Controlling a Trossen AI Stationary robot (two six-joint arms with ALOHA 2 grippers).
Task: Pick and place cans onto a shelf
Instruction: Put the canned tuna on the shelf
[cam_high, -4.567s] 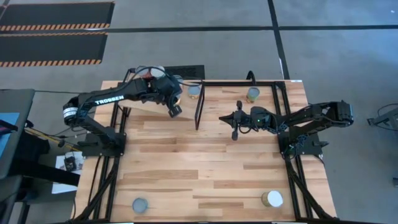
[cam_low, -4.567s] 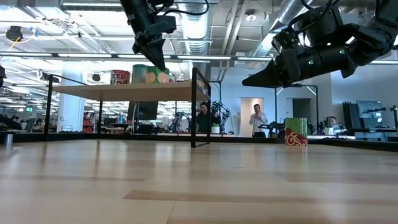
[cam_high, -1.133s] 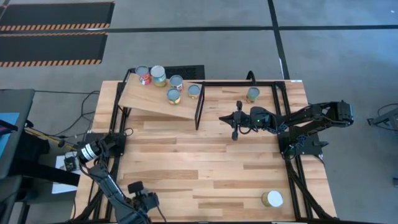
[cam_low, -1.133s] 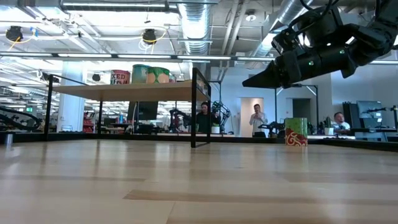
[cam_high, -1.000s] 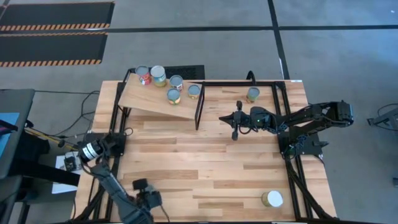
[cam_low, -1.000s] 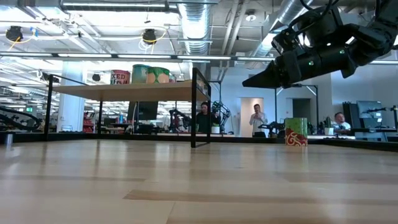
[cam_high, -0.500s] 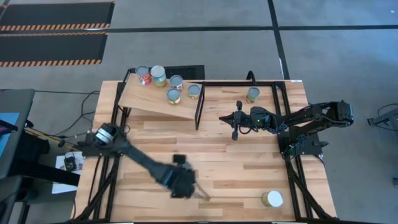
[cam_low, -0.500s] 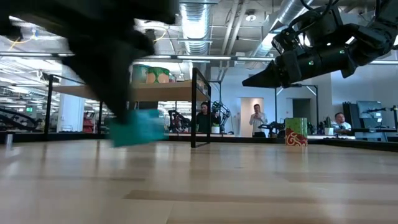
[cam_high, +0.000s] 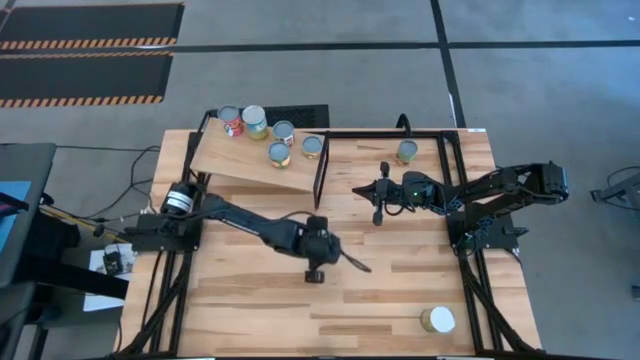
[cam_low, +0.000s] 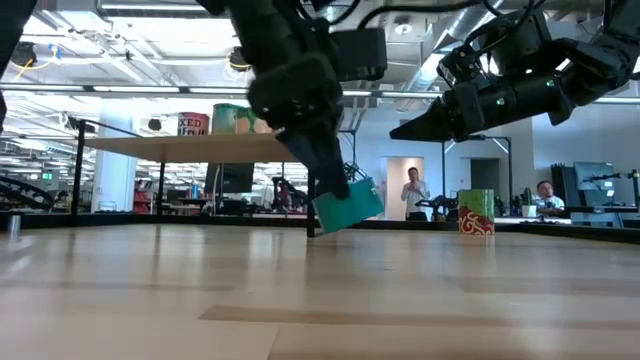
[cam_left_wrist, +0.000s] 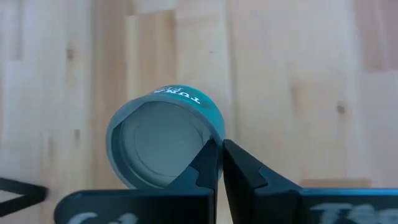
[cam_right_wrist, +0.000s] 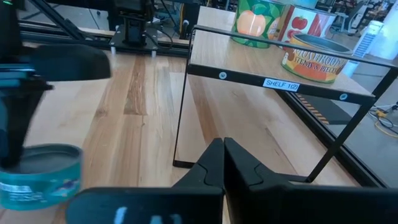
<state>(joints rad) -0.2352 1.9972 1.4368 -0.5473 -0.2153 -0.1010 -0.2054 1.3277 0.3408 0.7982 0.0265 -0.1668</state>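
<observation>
A teal can is held tilted above the middle of the tabletop by the left gripper; its fingers are pinched on the rim of the can. One cream-topped can is seen at the near right corner. The right gripper is kept in the air further back, its fingers pressed together. On the sloping shelf at the far left five cans are placed, and one more can is standing at the far edge
</observation>
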